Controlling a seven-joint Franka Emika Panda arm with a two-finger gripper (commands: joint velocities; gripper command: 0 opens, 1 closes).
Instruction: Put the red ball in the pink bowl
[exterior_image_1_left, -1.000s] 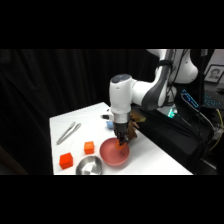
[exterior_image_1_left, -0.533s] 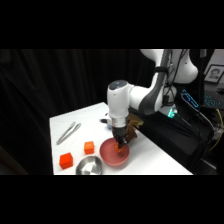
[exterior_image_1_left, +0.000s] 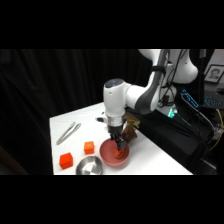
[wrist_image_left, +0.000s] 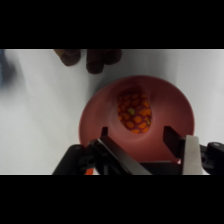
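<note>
Orange-red and speckled with small yellowish and dark spots, the red ball (wrist_image_left: 134, 111) lies on the floor of the pink bowl (wrist_image_left: 97, 112), a little toward the far wall as the wrist view shows it, and it lies ahead of and between the two fingers of the gripper (wrist_image_left: 145, 142), not touching either. The jaws stand wide apart, one dark fingertip (wrist_image_left: 104, 133) to each side of the ball's line, and they hold nothing; the gap between them is clearly wider than the ball. From the side view the gripper (exterior_image_1_left: 119, 145) hangs low over the pink bowl (exterior_image_1_left: 106, 154), its tips down inside the rim, with the ball (exterior_image_1_left: 119, 153) just beneath them. That relation, ball below and free of the open jaws, is what the next move depends on: I judge the placing done, so a straight lift away should leave the ball where it sits. The ball looks oval, longer top to bottom in the wrist view, its surface patterned rather than plain, and matte like the salmon bowl around it. Beside the bowl stand a steel bowl (exterior_image_1_left: 90, 166) and two orange-red blocks (exterior_image_1_left: 89, 147), with metal tongs (exterior_image_1_left: 68, 132) farther off on the white table (exterior_image_1_left: 150, 160)
</note>
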